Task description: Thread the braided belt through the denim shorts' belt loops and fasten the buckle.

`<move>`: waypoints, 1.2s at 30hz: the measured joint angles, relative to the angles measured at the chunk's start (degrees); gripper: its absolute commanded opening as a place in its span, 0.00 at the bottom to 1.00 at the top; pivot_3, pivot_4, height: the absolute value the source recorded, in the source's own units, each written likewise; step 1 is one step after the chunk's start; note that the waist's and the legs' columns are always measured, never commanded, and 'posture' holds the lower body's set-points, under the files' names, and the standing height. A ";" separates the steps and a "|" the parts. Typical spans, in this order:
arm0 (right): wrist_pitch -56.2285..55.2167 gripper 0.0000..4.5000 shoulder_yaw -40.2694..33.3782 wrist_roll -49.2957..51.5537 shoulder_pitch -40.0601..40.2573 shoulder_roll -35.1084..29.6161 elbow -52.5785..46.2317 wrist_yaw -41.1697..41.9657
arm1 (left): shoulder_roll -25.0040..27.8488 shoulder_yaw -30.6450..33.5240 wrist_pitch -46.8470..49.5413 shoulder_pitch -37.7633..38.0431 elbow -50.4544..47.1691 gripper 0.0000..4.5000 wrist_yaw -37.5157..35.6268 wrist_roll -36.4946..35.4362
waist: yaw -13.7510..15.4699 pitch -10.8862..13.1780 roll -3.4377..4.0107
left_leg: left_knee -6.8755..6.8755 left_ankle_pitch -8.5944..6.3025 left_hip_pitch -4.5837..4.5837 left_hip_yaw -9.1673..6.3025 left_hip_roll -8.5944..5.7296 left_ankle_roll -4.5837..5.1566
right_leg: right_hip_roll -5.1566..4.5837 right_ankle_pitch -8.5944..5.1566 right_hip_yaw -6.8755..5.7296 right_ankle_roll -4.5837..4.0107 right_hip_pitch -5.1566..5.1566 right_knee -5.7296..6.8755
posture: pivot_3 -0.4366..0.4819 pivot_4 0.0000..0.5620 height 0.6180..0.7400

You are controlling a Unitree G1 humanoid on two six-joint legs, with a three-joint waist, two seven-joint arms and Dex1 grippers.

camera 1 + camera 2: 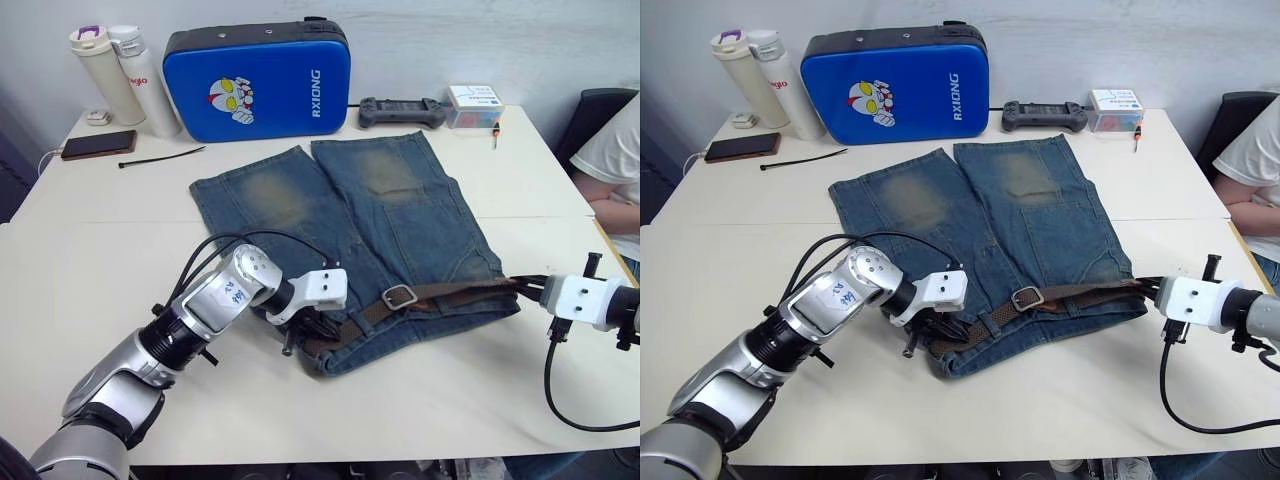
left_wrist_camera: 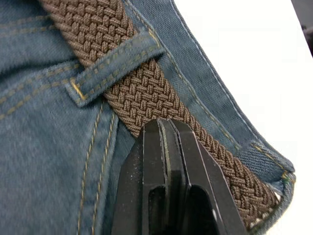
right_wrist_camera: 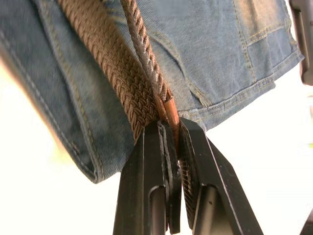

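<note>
denim shorts (image 1: 350, 240) flat on bench (image 1: 90, 250), waistband toward robot, legs away | braided belt (image 1: 440, 293) runs left-right along waistband, under belt loop (image 2: 115, 68) | buckle (image 1: 397, 297) mid-waist | left tool (image 2: 166, 129) fingers together, on belt | right tool (image 3: 171, 125) clamped on belt's tan end

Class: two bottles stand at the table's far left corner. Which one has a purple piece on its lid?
The cream bottle, the one nearer the table's left edge. Its neighbour, the white bottle beside the blue case, has a plain pale lid and red lettering.
</note>
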 measured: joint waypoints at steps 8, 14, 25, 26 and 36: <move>-13.03 0.00 3.17 -10.01 -1.85 -1.40 7.53 -9.94 | 1.80 -0.12 1.53 0.86 -2.73 0.01 -0.01 0.21 | 0.14 -0.03 0.05 | -0.12 0.05 0.11 0.01 -0.02 -0.08 | -0.02 -0.01 0.01 0.01 0.15 -0.17 | 0.48 0.27 1.00; -15.58 0.00 3.97 -10.99 -1.99 -1.60 7.88 -12.81 | 1.81 0.34 1.97 1.48 -2.77 0.01 -0.01 0.19 | 0.01 -0.04 0.06 | -0.43 0.07 0.49 0.05 -0.01 -0.11 | -0.01 -0.01 0.04 0.00 0.47 -0.34 | 0.48 0.27 1.00; -8.88 0.69 3.09 -0.81 1.22 -1.59 5.90 -7.81 | 1.83 3.43 1.37 3.52 -2.71 0.00 0.03 -0.55 | -0.25 -0.03 0.09 | -0.50 0.04 0.62 0.03 0.00 -0.07 | 0.00 -0.01 0.03 0.00 0.59 -0.40 | 0.48 0.27 1.00; -6.67 0.82 2.30 1.25 1.19 -1.61 5.13 -6.41 | 1.83 4.19 1.49 3.94 -2.73 0.00 0.07 -1.05 | -0.28 -0.02 0.10 | -0.50 0.03 0.61 0.03 0.01 -0.05 | 0.00 -0.01 0.03 0.00 0.57 -0.39 | 0.48 0.27 1.00; 39.65 1.00 -7.26 29.16 -1.39 -7.83 -7.68 8.33 | 4.75 20.49 10.48 3.86 -8.17 0.07 -0.70 -13.82 | 0.05 0.04 0.19 | -0.52 -0.03 0.48 -0.11 0.03 0.05 | -0.05 -0.01 -0.07 -0.01 0.51 -0.45 | 0.48 0.27 1.00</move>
